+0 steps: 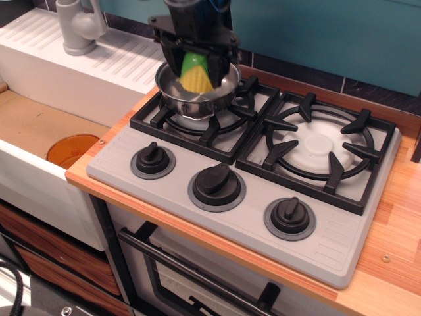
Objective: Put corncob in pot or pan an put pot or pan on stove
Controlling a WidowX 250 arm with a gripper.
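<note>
The small shiny steel pot stands on the left burner grate of the grey two-burner stove. My black gripper reaches down from above and is shut on the corncob. The cob hangs with its green husk up and yellow kernels down, its lower end inside the pot's rim. I cannot tell whether it touches the pot's bottom. The gripper hides the pot's far rim.
An orange round bowl lies in the sink at the left. A grey tap stands on the white draining board behind it. The right burner is bare. Three black knobs line the stove's front. Wooden counter runs to the right.
</note>
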